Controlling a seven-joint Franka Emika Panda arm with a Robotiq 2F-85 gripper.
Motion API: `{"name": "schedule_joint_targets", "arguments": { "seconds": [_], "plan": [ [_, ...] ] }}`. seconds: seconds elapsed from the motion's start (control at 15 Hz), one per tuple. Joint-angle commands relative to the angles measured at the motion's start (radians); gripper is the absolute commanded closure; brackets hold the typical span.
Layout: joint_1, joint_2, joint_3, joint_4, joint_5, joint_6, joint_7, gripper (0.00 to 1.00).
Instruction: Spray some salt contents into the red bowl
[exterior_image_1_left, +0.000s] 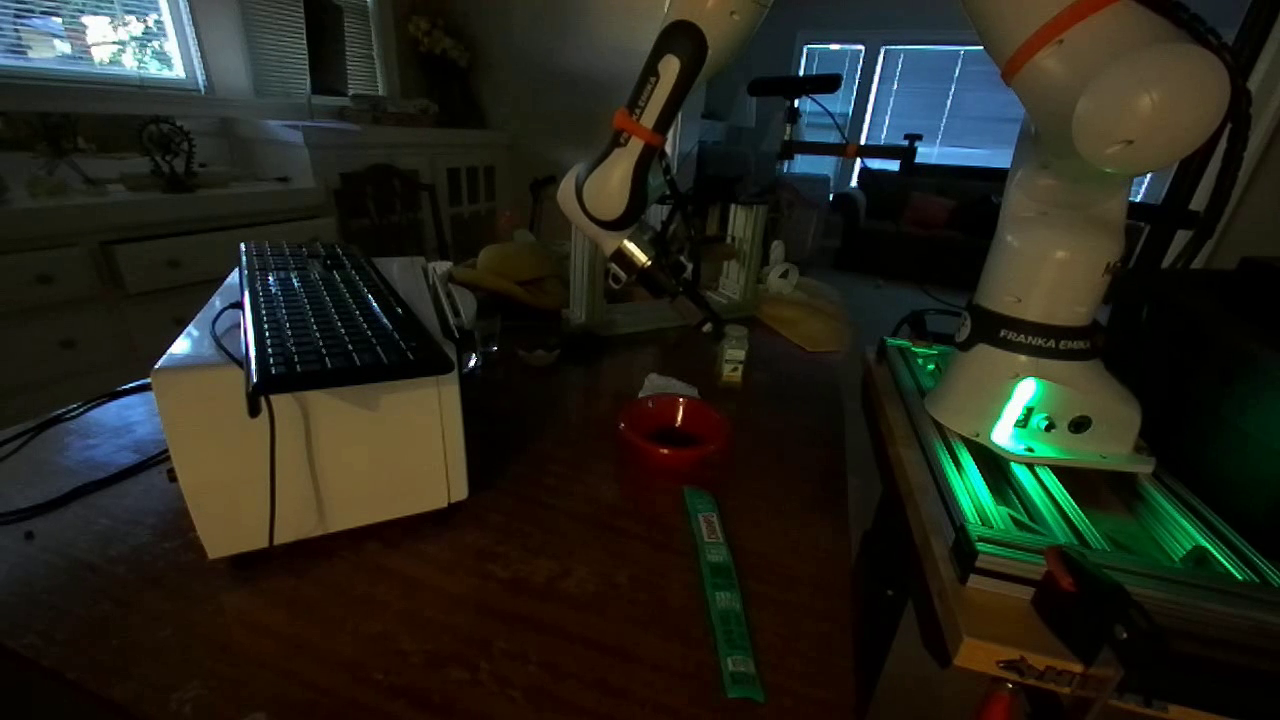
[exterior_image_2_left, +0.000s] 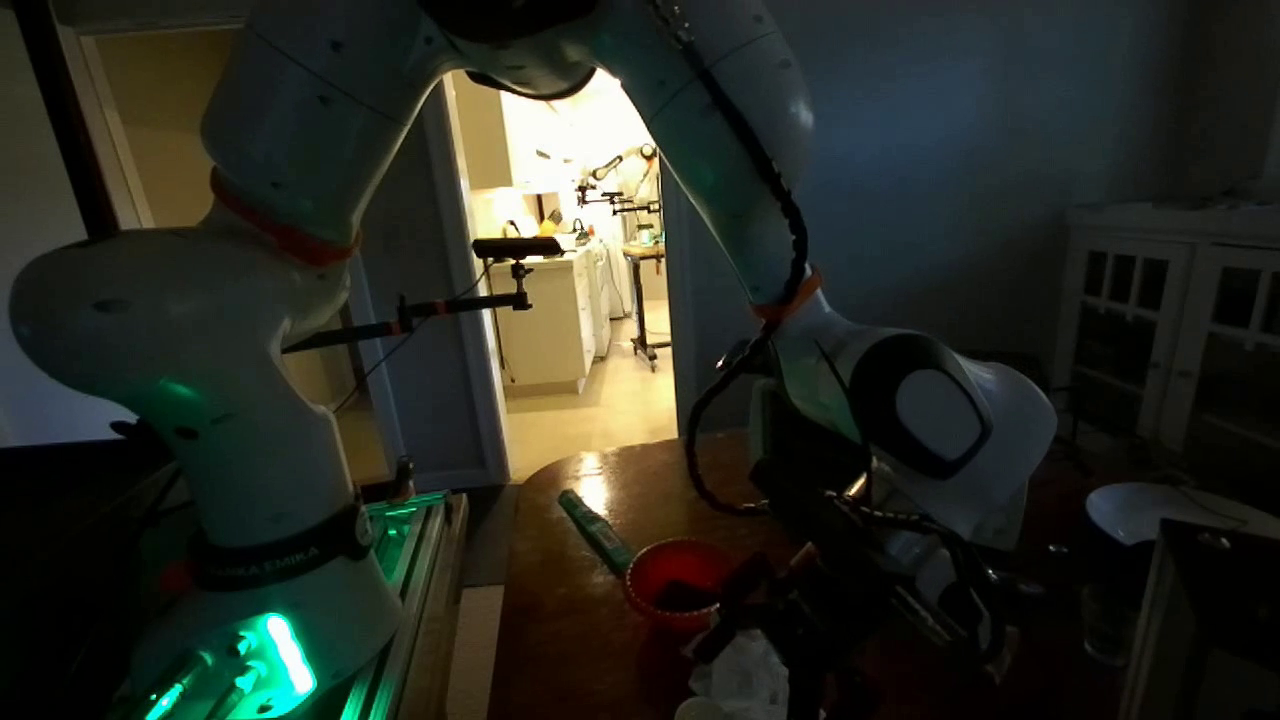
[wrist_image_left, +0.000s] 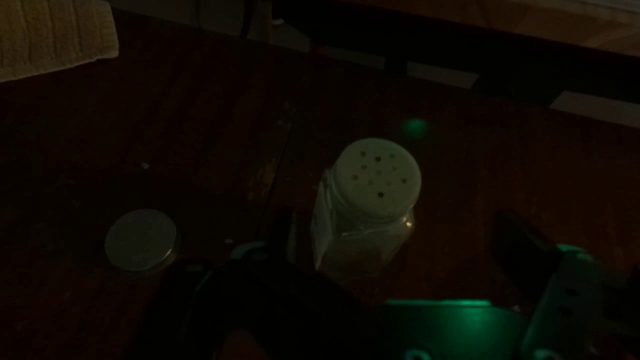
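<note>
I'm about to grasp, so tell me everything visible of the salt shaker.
The salt shaker is a squarish, clear jar, glass or plastic, with a round, pale, perforated cap. An exterior view shows a label, too small to read. It stands upright on the wooden table, seen between the fingers of the open tool in the wrist view; nothing visibly grips it. Its contents are too dark to judge.

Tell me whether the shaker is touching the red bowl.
Apart: in an exterior view, a strip of dark tabletop shows between the shaker and the red bowl.
</note>
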Motion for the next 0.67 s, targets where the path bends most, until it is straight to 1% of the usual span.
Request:
{"name": "schedule_joint_targets", "arguments": {
  "seconds": [0.0,0.27,0.6],
  "plan": [
    [-0.016,0.004,0.017,0.008,-0.01,-0.006,0.009,0.0],
    [-0.013,0.021,0.019,0.026,-0.012,-0.019,0.012,0.0],
    [0.018,0.062,0.028,0.07,-0.063,-0.061,0.013,0.0]
  ]
}}
